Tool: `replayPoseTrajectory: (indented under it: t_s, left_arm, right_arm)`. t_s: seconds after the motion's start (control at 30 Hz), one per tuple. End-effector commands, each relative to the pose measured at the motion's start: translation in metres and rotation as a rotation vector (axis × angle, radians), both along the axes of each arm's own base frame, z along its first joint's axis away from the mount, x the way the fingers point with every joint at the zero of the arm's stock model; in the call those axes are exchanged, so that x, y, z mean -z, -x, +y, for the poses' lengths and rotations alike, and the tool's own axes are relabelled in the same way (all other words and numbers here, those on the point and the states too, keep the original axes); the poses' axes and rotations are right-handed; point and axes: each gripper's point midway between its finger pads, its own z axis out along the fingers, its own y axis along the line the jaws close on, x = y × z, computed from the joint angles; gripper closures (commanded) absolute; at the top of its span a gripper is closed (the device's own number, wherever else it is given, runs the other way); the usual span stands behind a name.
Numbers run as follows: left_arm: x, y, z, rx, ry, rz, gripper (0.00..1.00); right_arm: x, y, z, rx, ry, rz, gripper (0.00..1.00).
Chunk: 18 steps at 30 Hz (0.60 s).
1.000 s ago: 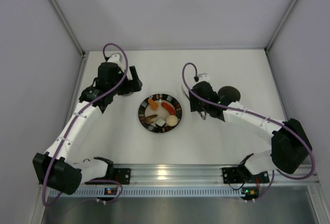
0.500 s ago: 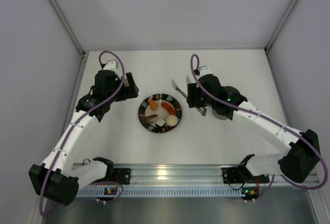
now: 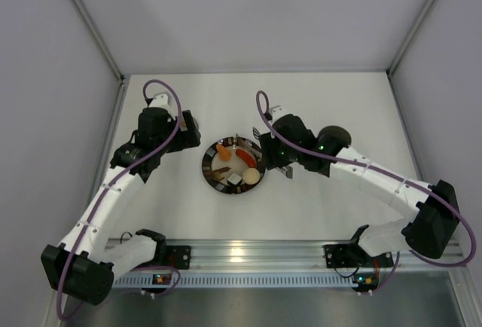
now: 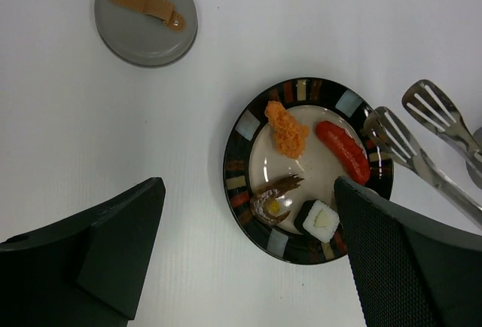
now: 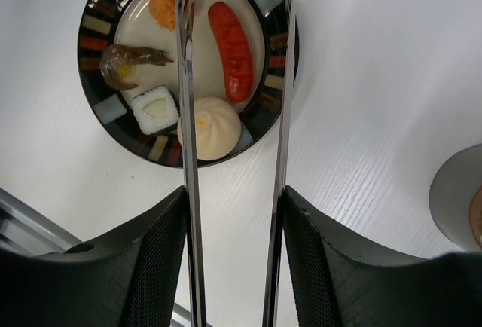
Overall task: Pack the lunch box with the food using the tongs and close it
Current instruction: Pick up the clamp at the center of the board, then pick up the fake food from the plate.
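A dark-rimmed plate (image 3: 213,180) holds the food: an orange fried piece (image 4: 286,129), a red sausage (image 4: 343,150), a brown shrimp (image 4: 275,199), a white-and-black roll (image 4: 320,220) and a cream bun (image 5: 211,127). My right gripper (image 3: 269,152) (image 5: 233,206) is shut on the tongs (image 5: 184,116). Their two arms run forward over the plate's right side, and their slotted tips (image 4: 392,135) hang above the rim. The lunch box (image 3: 334,139) stands just behind my right arm. Its grey lid (image 4: 145,14) lies left of the plate. My left gripper (image 3: 188,132) (image 4: 247,187) hangs open near the grey lid, holding nothing.
White walls close the table at the back and on both sides. An aluminium rail (image 3: 248,252) with the two arm bases runs along the near edge.
My right arm has swung left with the tongs, bringing their tips from beside the plate to over its right rim, and the tongs' arms have drawn slightly closer. The left gripper shifted slightly.
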Motion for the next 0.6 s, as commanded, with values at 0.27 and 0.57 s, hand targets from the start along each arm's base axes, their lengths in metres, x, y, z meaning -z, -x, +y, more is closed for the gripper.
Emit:
replayPoseTrajectory:
  t_s: [0.27,0.57]
  left_arm:
    - [-0.007,-0.001,0.001,-0.008,0.013,-0.044,0.01]
    - [-0.006,0.000,0.000,-0.002,0.015,-0.042,0.01]
  right_arm:
    - [0.022,0.027,0.024,-0.108,0.078,0.057,0.52]
    - [0.037,0.030,0.026,-0.101,0.146,0.056,0.53]
